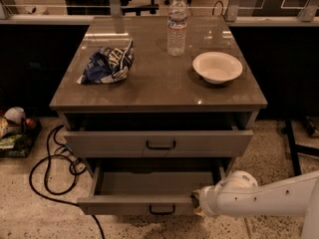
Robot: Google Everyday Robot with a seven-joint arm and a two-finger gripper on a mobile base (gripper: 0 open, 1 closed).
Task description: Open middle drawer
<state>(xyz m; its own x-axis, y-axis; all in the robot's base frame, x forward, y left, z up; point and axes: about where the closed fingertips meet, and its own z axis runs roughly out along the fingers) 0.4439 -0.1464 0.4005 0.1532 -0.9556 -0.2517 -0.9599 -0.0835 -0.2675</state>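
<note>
The grey cabinet shows two drawer fronts, each with a small black bar handle. The uppermost drawer stands a little way out. Below it the middle drawer is pulled well out and its plain grey inside shows; its handle is at the bottom edge of the view. The lowest drawer is out of view. My gripper, on the white arm coming in from the right, is at the right end of the middle drawer's front, against it.
On the cabinet top lie a crumpled blue chip bag, a water bottle and a white bowl. A black cable loops on the floor at left, by a pile of items. A black stand leg is at right.
</note>
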